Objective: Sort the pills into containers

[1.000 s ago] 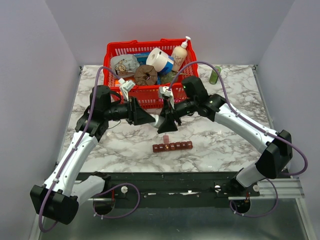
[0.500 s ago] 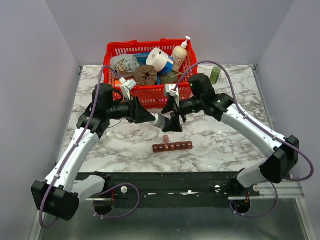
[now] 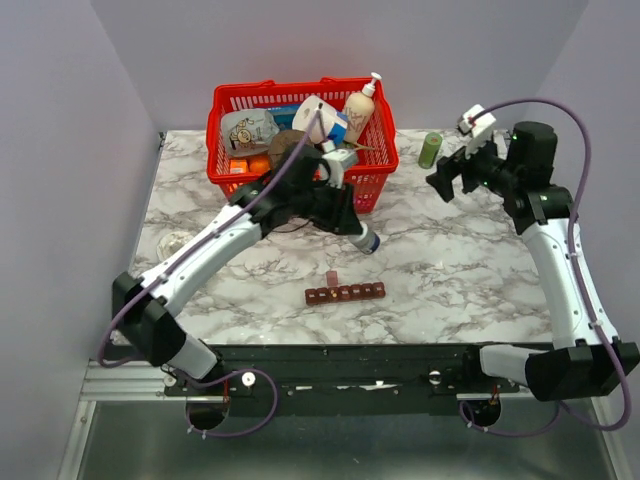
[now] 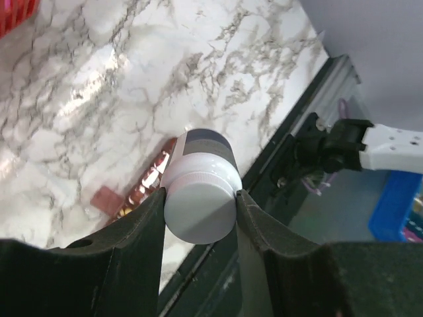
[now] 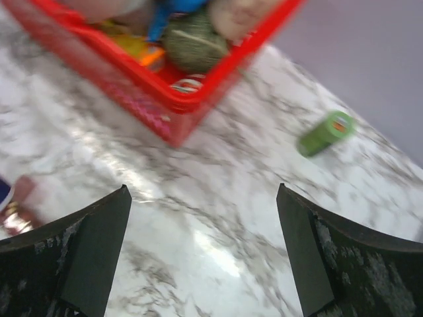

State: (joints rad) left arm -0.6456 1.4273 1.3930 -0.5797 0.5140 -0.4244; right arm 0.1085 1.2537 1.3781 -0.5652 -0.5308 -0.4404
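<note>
Left gripper is pinching the white-capped pill bottle by its cap, tilting it over the marble table near the red-brown pill organiser strip. Right gripper is hanging spread wide and empty, well apart. Risk judged: smooth round cap slipping between the fingers, dropping the bottle onto the strip and knocking it askew.

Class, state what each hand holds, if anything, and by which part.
The left hand grips the small bottle by its white cap, one finger on each side. The right hand is open and holds nothing.
</note>
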